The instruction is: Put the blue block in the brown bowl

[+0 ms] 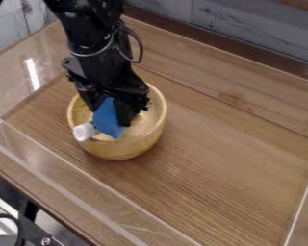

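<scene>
1. Only one camera view here, looking down at a wooden bench (221,173) with clear walls around it.
2. The black arm reaches down from the top left, and its hand (108,108) is clamped on the blue block (108,119).
3. The block hangs tilted, low inside the brown bowl (141,139); can't tell if it touches the bottom.
4. A white-and-green tube (82,131) leans in the bowl at its left side, just beside the block.
5. The bowl sits left of the bench's middle.
</scene>
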`<state>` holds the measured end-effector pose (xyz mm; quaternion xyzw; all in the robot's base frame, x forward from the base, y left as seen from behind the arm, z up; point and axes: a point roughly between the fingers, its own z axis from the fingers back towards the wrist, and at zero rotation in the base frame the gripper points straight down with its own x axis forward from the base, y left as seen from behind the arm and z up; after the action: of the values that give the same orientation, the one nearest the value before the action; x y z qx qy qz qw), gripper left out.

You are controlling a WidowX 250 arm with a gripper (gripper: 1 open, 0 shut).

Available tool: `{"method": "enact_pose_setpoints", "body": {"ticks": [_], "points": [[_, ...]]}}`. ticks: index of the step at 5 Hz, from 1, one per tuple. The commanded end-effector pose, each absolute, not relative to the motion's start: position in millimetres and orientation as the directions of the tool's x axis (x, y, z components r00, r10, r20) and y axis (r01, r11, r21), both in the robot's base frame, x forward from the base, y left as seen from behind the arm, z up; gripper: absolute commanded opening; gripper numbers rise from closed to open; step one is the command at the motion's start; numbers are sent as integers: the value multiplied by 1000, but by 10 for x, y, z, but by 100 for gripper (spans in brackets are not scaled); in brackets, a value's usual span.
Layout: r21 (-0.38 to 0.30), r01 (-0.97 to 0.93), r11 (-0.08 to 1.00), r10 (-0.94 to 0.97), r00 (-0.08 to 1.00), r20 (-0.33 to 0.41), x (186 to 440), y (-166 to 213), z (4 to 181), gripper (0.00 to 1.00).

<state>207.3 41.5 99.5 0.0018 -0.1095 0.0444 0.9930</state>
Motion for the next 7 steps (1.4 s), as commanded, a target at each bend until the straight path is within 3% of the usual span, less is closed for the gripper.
{"method": "enact_pose_setpoints", "body": {"ticks": [1, 2, 3, 7], "points": [[-1, -103, 995, 100, 966, 239, 2104, 454, 1056, 0], [-2, -110, 994, 108, 965, 238, 2101, 460, 1060, 0], [-4, -113, 994, 110, 966, 234, 2114, 439, 1086, 100], [-15, -119, 993, 119, 965, 232, 2188, 376, 1257, 100]]}}
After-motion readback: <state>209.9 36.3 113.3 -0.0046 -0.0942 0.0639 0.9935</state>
